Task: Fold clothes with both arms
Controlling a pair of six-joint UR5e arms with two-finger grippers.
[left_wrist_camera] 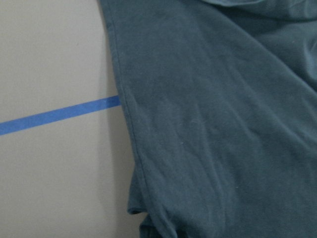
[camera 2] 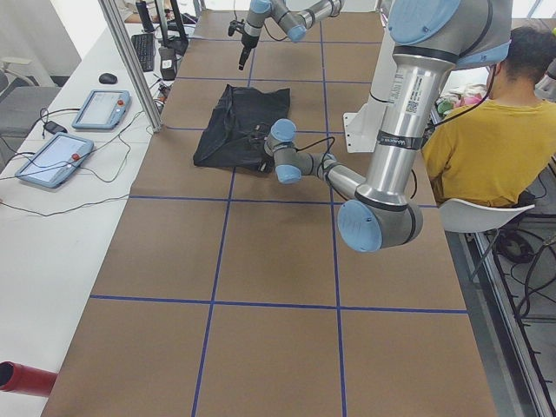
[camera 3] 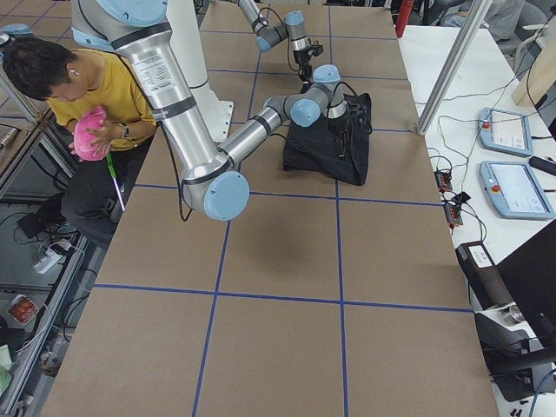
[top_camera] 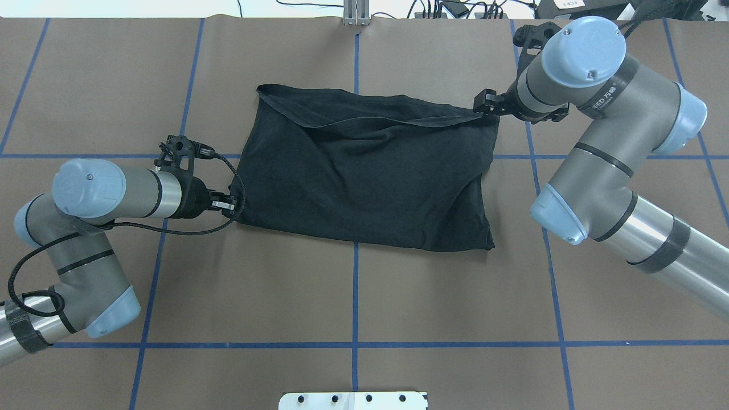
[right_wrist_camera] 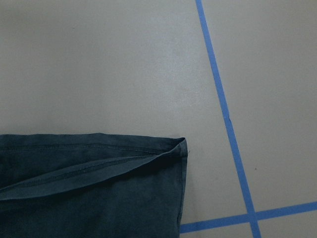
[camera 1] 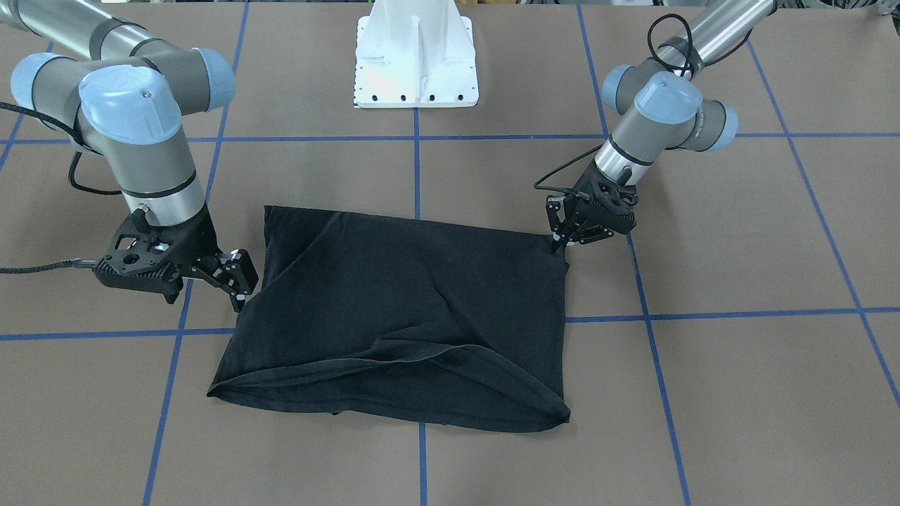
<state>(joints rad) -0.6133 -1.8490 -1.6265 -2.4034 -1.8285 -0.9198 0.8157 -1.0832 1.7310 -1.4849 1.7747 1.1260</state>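
The black T-shirt lies folded into a rough rectangle on the brown table, with no graphic showing; it also shows in the overhead view. Its far edge is a loose double hem. My left gripper is low at the shirt's near left corner, fingertips drawn together on the cloth. The left wrist view shows that shirt edge close up. My right gripper hangs raised and open by the far right corner, holding nothing. The right wrist view looks down on that corner lying flat.
The white base pedestal stands at the robot's side of the table. Blue tape lines grid the brown surface. A seated person in yellow is beside the table. Tablets lie on a side bench.
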